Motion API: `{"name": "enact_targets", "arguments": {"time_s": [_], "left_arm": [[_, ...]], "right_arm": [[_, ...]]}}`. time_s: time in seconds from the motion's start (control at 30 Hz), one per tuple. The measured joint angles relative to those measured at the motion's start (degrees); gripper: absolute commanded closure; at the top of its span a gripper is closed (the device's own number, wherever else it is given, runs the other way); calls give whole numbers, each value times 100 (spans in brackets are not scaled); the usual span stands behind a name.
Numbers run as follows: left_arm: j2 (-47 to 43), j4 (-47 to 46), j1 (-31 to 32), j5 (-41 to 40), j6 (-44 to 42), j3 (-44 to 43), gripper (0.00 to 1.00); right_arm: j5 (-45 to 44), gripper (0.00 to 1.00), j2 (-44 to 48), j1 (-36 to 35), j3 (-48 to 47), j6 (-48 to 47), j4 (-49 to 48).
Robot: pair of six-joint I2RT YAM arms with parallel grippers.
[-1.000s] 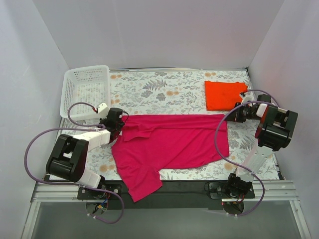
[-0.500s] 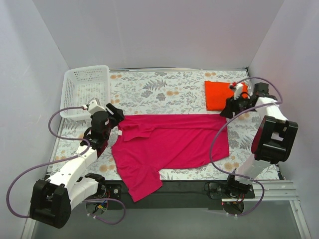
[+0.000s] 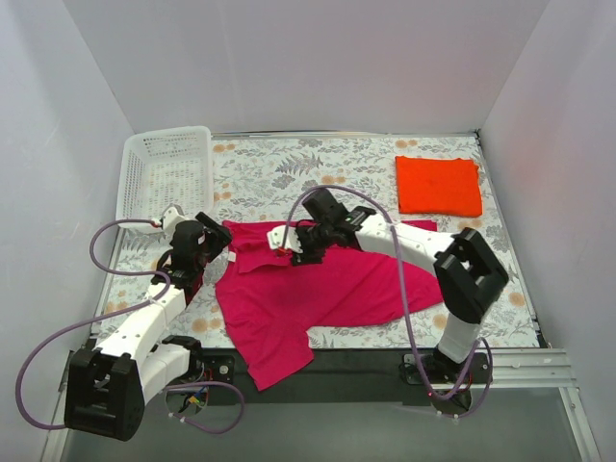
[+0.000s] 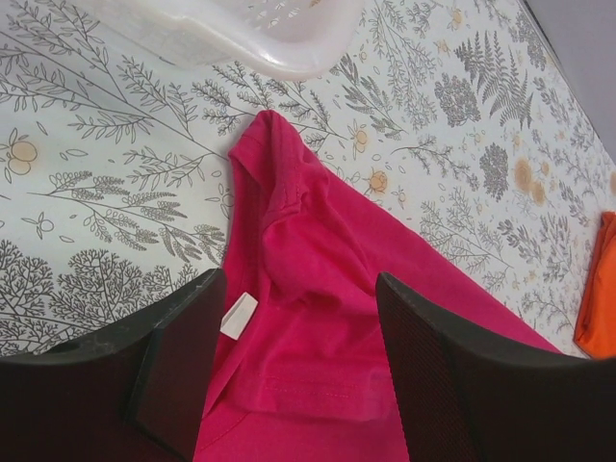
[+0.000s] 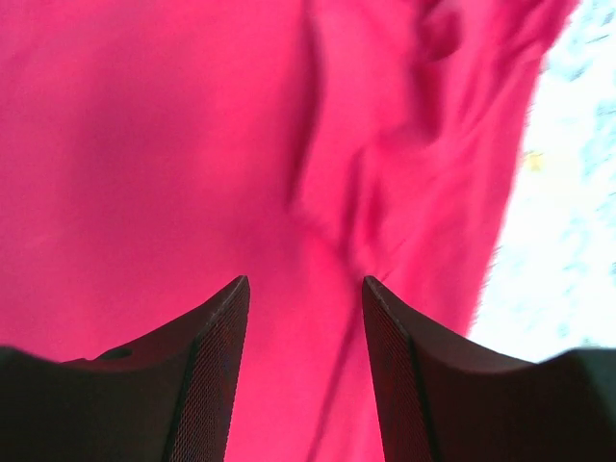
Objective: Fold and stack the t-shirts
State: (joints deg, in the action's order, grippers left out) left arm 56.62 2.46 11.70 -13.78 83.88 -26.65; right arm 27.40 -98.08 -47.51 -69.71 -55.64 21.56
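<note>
Where basket [image 3: 164, 173] sits near pink shirt [image 3: 289, 308], orange shirt [image 3: 439, 185] apart

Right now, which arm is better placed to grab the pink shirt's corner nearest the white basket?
Probably the left. The left gripper, jaws open, hovers at that corner of the pink shirt by the basket; the right gripper hangs farther along the shirt's upper edge.

Plain grey walls [image 3: 308, 67], floral-print tabletop [image 3: 269, 173]

The pink shirt [image 4: 308, 231] is laid on the flowery table [image 4: 87, 192], under the wide-apart fingers of the left gripper [image 4: 298, 281]. A white basket [image 4: 241, 34] is seen close by.
</note>
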Motion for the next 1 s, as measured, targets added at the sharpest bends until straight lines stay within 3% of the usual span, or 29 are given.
{"name": "enact_targets", "arguments": {"time_s": [0.23,0.47,0.77,0.9,1.0], "left_arm": [[-4,398,-52,26,520,0,41],[2,1152,-127,-201,1237,-46,41],[-251,1770,-208,-518,1679,-111,41],[-365,1840,-229,-529,1775,-111,41],[-363,1853,-251,-511,1799,-111,41]], "right_arm": [[-1117,52,-1034,-671,-612,258,-831],[-1556,56,-1652,-1071,-1058,463,-1093],[-1725,75,-1808,-1110,-1224,625,-1279],[-1725,95,-1856,-1141,-1224,669,-1281],[-1720,99,-1869,-1169,-1224,721,-1279]]}}
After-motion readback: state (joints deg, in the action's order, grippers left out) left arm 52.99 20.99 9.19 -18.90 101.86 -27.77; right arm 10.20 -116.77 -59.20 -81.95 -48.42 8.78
